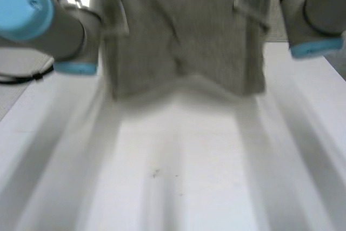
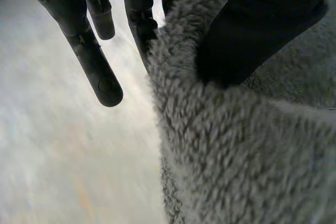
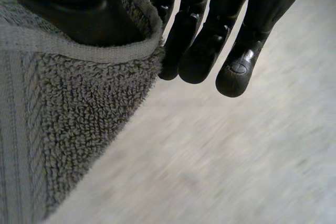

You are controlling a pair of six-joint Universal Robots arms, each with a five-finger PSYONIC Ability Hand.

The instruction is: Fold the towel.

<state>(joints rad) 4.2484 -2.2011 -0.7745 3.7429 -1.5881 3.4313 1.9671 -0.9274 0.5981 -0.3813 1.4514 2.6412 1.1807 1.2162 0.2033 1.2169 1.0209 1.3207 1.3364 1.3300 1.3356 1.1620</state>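
White table is lying bare across the near part of the head view. Above it the grey towel is hanging as one sheet between the left arm and the right arm. Its lower edge is sagging in a shallow wave close to the surface, though I can't quite say whether it is touching.

No fold is showing yet, by my reading. The cloth is being held up spread out by its upper part, so laying it down and doubling it over is all left to do.

Over to the left wrist view: the left hand is pinching the towel's edge. Its thumb is pressing into the pile on one side and a finger is tucked against the other, while another finger is pointing straight out, free beside the cloth.

In the right wrist view the right hand is gripping a hemmed corner, thumb on one side of the hem and curled fingers closing on it from the other. The rest of the towel is dropping away toward the table.
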